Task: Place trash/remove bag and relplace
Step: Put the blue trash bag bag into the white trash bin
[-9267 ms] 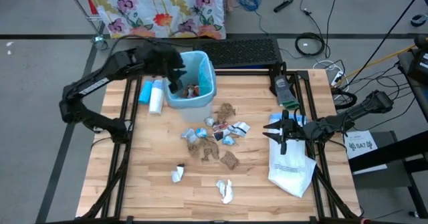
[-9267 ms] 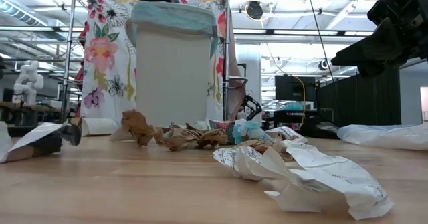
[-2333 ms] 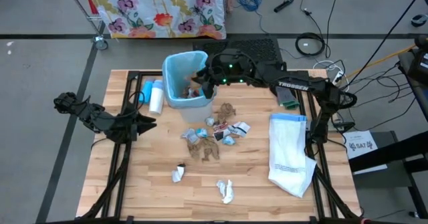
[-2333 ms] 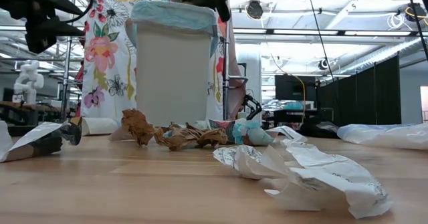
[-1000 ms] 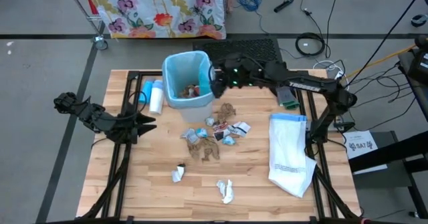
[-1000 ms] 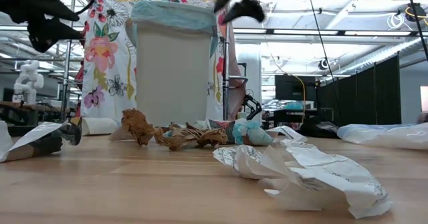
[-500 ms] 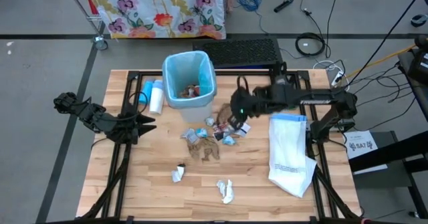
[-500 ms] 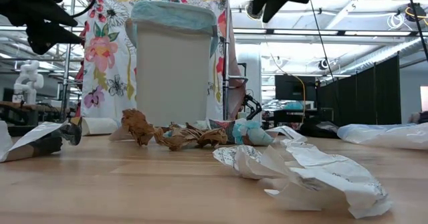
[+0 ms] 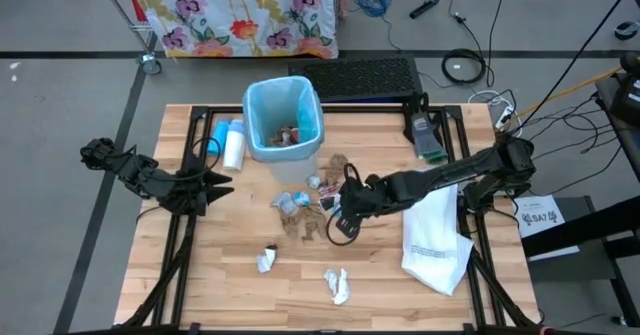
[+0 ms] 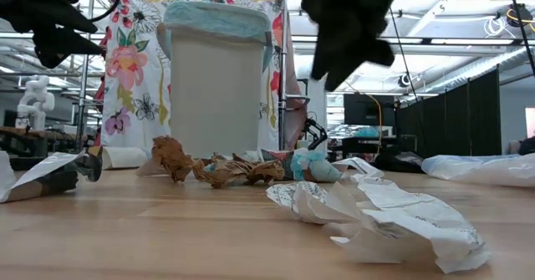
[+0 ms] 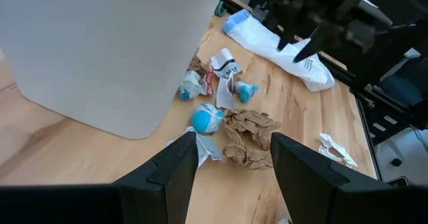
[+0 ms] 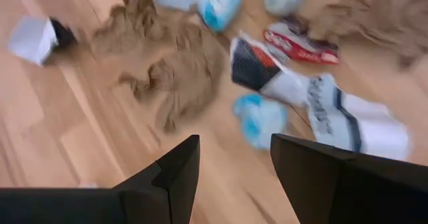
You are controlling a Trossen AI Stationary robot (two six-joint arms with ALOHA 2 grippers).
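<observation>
The trash is a loose pile of crumpled brown, white and light-blue scraps on the wooden table, seen close in the right wrist view as brown paper, a light-blue scrap and a white wrapper. My right gripper hangs open just above the pile's near side, pointing steeply down, nothing between its fingers. The bag, a light-blue liner, sits in the bin at the far side, with some scraps inside. My left gripper waits open at the table's left edge.
A white bag with a blue hem lies flat at the right. A blue-and-white cylinder lies left of the bin. Two white scraps lie nearer the front edge. A small dark device lies at the far right.
My right gripper has swung from beside the bin's rim toward the table's near edge and down, tipping more steeply, and now hangs over the trash pile, still open. The trash and the bin have kept still; my left arm has moved from over the bin to the table's left edge.
</observation>
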